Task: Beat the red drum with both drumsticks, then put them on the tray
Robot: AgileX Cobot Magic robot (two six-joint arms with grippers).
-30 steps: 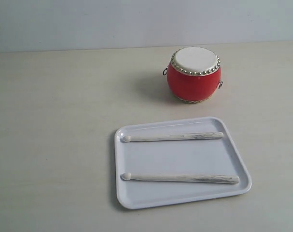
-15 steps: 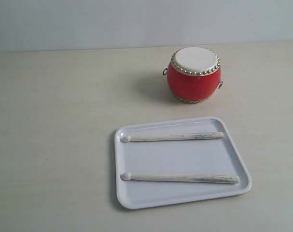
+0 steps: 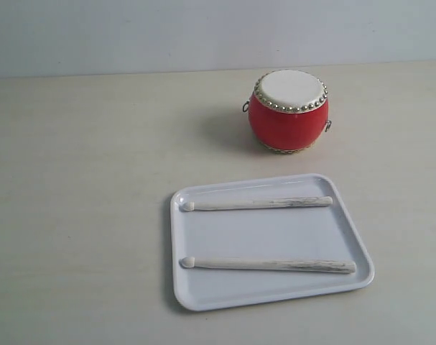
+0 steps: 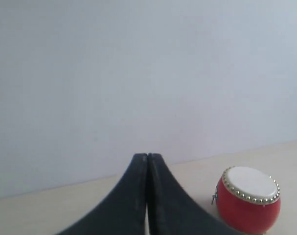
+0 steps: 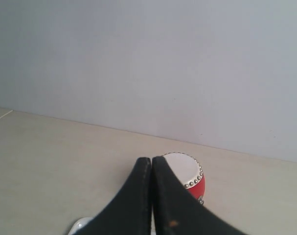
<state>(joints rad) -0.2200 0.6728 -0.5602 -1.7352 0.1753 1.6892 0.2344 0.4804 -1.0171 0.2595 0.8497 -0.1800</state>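
Pale bench (image 3: 81, 201) and a blank wall surround us. Our left hand (image 4: 147, 159) and right hand (image 5: 151, 160) are each pressed fully closed, holding nothing. Beyond their tips we see the red drum (image 3: 288, 111) standing upright. Apart from it, the tray (image 3: 268, 233) carries the far drumstick (image 3: 257, 204) and the near drumstick (image 3: 268, 265), roughly parallel and not touching, bead tips pointing left.

Dark obj at far-L edge — maybe arm — now gone.
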